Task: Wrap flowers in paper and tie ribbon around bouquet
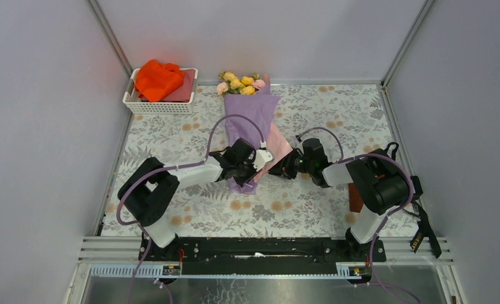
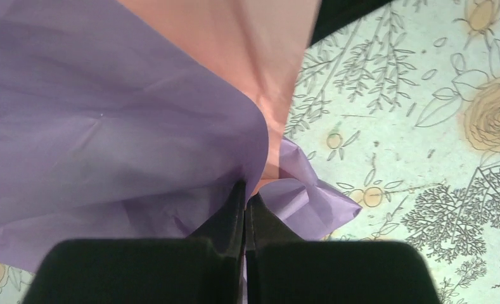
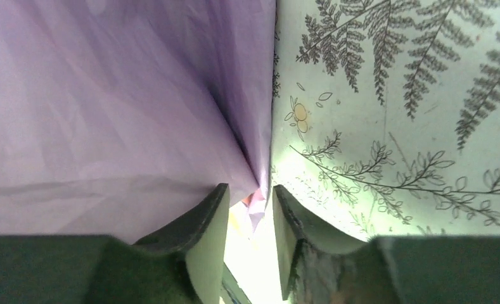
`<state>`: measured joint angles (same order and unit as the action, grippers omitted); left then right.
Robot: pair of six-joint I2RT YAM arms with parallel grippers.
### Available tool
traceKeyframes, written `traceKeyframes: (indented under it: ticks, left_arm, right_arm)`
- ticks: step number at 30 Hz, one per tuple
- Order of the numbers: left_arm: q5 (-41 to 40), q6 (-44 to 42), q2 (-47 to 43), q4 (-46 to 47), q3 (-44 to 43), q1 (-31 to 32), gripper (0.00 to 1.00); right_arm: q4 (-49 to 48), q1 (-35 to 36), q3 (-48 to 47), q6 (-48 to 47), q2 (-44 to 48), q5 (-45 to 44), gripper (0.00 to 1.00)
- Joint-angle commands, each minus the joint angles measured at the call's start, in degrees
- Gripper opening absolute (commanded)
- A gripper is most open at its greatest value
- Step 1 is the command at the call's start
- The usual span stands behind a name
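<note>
A white basket (image 1: pixel 161 104) holding an orange cloth (image 1: pixel 157 79) sits far left; the left gripper (image 2: pixel 244 193) is clenched on a fold of the lavender paper (image 2: pixel 108 126); the bouquet (image 1: pixel 252 120) lies in the middle, flowers (image 1: pixel 241 83) at its far end; the right gripper (image 3: pixel 250 199), fingers parted, straddles the paper's right edge.

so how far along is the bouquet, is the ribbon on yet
Done: the flowers sit in the paper, which is folded into a cone. In hand: the left gripper is shut, pinching the paper at the cone's narrow end. The right gripper is beside it with jaws apart, gripping nothing. To do: the ribbon hangs by the right arm, not around the cone, so tying remains.
</note>
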<state>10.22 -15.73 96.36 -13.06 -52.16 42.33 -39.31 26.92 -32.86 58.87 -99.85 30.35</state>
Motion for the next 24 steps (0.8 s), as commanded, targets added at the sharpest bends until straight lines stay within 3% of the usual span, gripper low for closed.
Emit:
traceKeyframes:
  ticks: [1, 4, 11, 18, 21, 24]
  left_arm:
    - [1.3, 1.8, -1.8, 4.3, 0.6, -2.7, 0.00]
    - [1.9, 1.8, -1.8, 4.1, 0.9, -3.1, 0.00]
    - [2.8, 1.9, -2.4, 5.0, 2.4, -3.2, 0.00]
    - [3.3, 2.1, -2.8, 5.1, 2.8, -3.4, 0.00]
    - [3.3, 2.1, -3.2, 5.0, 3.1, -3.4, 0.00]
    - [3.4, 1.3, -4.0, 4.6, 3.1, -3.4, 0.00]
  right_arm:
    - [7.6, -1.4, -4.5, -12.0, 2.1, 8.4, 0.45]
    - [9.6, -1.9, -5.5, -16.1, 3.0, 10.0, 0.53]
    - [3.3, -2.6, -3.1, -18.5, 7.0, 14.5, 0.57]
    - [-2.8, -2.6, -2.2, -16.5, 4.4, 11.3, 0.63]
    - [-3.0, -2.6, -4.5, -15.1, 1.0, 6.8, 0.55]
    - [-10.4, -2.6, -6.1, -10.0, -3.4, 6.5, 0.28]
